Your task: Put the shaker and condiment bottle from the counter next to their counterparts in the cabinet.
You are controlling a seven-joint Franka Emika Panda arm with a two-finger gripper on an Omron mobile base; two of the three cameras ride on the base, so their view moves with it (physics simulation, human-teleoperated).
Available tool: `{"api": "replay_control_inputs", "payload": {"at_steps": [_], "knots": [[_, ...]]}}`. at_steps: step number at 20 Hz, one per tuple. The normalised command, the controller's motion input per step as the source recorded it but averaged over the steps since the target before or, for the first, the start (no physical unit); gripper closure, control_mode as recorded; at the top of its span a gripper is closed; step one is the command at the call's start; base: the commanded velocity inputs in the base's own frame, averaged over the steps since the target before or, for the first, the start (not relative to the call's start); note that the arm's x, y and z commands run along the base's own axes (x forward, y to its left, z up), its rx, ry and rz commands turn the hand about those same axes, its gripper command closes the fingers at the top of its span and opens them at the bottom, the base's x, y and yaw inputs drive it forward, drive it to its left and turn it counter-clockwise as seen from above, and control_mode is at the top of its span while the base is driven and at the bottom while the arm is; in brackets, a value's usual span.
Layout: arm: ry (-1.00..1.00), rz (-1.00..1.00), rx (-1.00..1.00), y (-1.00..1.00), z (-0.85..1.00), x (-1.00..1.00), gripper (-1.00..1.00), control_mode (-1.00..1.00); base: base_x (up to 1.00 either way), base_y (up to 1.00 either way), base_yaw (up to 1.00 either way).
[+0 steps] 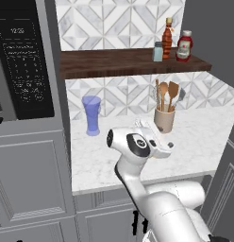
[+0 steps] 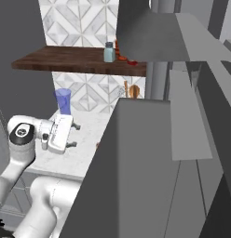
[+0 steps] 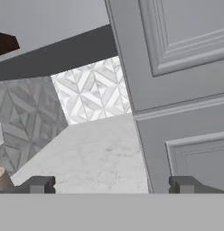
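The tall slim red-orange condiment bottle (image 1: 167, 33) with its tan cap stands on the dark brown cabinet shelf (image 1: 109, 62). It is between the pale blue-grey shaker (image 1: 158, 52) and the squat red bottle (image 1: 184, 46) with a white cap. The olive-yellow shaker is out of view. My gripper (image 1: 157, 134) hovers low over the white marble counter (image 1: 104, 156), in front of the utensil holder, pointing right. It is open wide, and in the hand view its fingertips (image 3: 39, 185) stand far apart with only bare counter (image 3: 95, 158) between them.
A tan holder of wooden utensils (image 1: 164, 118) and a blue glass (image 1: 92, 115) stand at the back of the counter. A black microwave (image 1: 24, 61) sits in the tall grey unit on the left. A grey panelled door (image 3: 177, 81) stands close on the right.
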Motion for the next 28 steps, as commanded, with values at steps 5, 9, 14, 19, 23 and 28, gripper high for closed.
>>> {"api": "replay_control_inputs", "payload": {"at_steps": [5, 9, 14, 19, 23, 28], "knots": [[-0.08, -0.23, 0.00, 0.02, -0.61, 0.29, -1.00, -1.00, 0.00, 0.00, 0.00], [-0.01, -0.05, 0.00, 0.00, -0.08, 0.13, -1.00, -1.00, 0.00, 0.00, 0.00], [-0.03, 0.00, 0.00, 0.00, -0.41, 0.39, -1.00, -1.00, 0.00, 0.00, 0.00], [-0.01, 0.00, 0.03, -0.16, -0.46, 0.31, -1.00, -1.00, 0.00, 0.00, 0.00], [-0.01, 0.00, 0.04, -0.20, -0.19, 0.43, -1.00, -1.00, 0.00, 0.00, 0.00], [0.00, -0.01, 0.01, -0.03, -0.07, 0.57, -1.00, -1.00, 0.00, 0.00, 0.00]]}}
